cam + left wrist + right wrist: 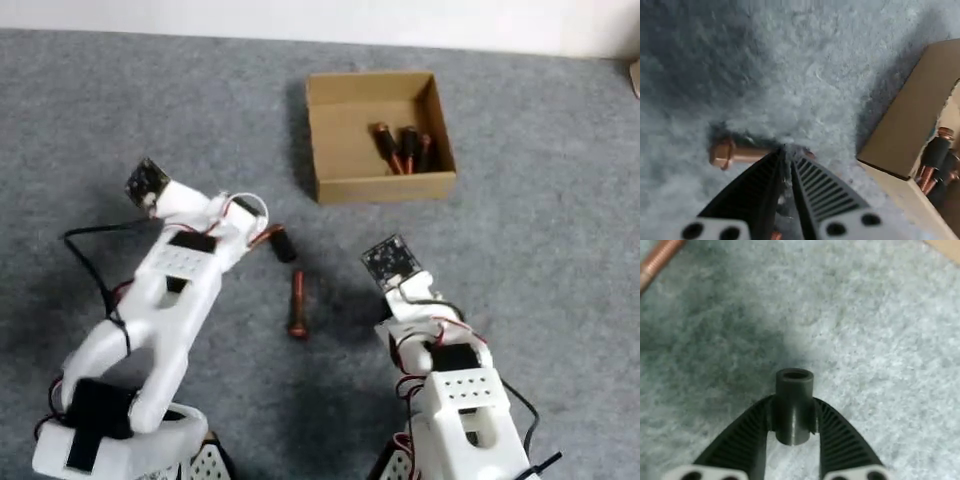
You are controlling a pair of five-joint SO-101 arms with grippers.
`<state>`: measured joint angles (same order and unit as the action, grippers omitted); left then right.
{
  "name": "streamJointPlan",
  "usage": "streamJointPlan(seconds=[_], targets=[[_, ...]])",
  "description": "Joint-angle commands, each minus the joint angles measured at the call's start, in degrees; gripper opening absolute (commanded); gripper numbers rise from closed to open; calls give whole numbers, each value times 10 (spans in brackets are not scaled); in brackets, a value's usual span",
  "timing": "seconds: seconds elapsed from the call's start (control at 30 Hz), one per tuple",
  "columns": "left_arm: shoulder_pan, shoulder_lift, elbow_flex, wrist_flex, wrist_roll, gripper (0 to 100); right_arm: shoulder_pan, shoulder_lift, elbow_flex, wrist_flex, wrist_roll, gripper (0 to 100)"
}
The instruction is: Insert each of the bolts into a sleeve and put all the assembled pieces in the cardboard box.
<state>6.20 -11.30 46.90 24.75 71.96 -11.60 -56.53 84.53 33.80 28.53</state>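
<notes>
A copper bolt [297, 303] lies on the grey carpet between the arms, head toward the front; it is also in the left wrist view [732, 152]. My left gripper [283, 245] hovers just behind the bolt's threaded end with its black fingers [815, 180] shut and nothing visibly between them. My right gripper [792, 407] is shut on a black sleeve [794, 390], held upright with its open bore facing the camera. The cardboard box [385, 187] stands at the back and holds several assembled pieces [402, 148].
Both arms stand on grey carpet [520, 250]. The box's near wall [905, 135] is close beside the left gripper. Open carpet lies to the left and right of the box.
</notes>
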Motion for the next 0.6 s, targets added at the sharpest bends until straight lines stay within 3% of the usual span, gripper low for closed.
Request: streamJointPlan(seconds=[0.0,0.17,0.23,0.33,0.57], targets=[[30,0,-35,-6,54,85,8,-7,-5,-19,-4,5],[67,-23,-34,24,85,335,8,-7,-5,-19,-4,5],[72,-25,-34,34,91,389,8,-7,-5,-19,-4,5],[61,-25,-36,42,117,380,8,-7,-4,-20,-4,5],[25,-26,-36,41,149,239,8,-7,22,-57,-4,5]])
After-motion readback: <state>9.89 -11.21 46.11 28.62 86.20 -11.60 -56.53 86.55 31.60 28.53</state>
